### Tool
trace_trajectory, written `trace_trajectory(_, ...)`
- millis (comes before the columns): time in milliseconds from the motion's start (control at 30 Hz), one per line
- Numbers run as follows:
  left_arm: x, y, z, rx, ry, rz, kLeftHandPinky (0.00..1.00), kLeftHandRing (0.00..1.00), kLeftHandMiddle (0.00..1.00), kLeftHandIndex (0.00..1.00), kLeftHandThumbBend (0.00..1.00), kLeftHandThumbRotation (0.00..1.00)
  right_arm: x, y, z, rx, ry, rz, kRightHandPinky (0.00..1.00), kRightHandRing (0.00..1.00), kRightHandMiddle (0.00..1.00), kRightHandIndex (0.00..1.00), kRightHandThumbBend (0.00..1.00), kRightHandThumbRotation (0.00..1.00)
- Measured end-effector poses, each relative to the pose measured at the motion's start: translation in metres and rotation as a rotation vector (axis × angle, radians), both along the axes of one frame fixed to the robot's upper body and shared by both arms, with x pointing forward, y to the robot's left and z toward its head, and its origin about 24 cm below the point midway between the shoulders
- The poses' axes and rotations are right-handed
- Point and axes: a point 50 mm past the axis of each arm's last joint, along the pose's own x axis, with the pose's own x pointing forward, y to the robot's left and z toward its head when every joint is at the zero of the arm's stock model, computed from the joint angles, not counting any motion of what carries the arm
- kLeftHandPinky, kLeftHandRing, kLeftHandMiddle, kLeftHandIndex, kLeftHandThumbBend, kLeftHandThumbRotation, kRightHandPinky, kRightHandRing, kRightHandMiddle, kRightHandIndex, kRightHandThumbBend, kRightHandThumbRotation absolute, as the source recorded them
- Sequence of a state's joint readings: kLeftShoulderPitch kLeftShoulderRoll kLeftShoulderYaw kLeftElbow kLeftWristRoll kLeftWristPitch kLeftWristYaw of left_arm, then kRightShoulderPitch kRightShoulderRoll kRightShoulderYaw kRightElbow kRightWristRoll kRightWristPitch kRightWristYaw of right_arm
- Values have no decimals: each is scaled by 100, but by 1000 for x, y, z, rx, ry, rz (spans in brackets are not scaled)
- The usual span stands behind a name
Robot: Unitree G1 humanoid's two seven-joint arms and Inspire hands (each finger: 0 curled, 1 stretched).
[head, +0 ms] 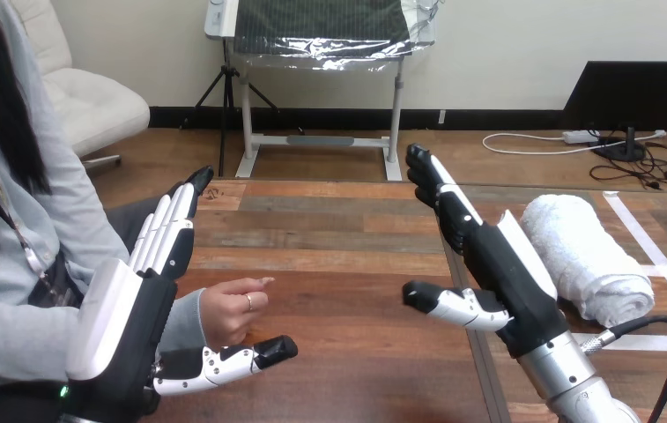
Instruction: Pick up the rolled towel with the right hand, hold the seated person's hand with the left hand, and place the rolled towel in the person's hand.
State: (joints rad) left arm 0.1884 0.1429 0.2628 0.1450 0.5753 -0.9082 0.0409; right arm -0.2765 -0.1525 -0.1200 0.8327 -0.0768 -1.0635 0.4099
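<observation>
Lying on the wooden table (pixel 338 229) at about 3 o'clock, the rolled towel (pixel 589 256) is sitting just beside the right hand (pixel 510 269), at its 3 o'clock. That hand is hovering with fingers straight, thumb spread toward 9 o'clock, holding nothing. At 8 o'clock the left hand (pixel 127 326) is reaching with straight fingers pointing to 12 o'clock, thumb out. The person's hand (pixel 228 310), loosely curled, is sitting just above that thumb; contact cannot be told.
</observation>
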Motion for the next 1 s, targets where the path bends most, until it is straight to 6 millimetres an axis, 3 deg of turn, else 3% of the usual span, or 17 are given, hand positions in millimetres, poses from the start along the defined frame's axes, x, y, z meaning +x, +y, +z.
trace_trajectory(1000, 1, -6, -3, -5, 24, -41, 100, 100, 100, 100, 100, 62, 2, 5, -2, -22, 9, -38, 96, 100, 100, 100, 100, 67)
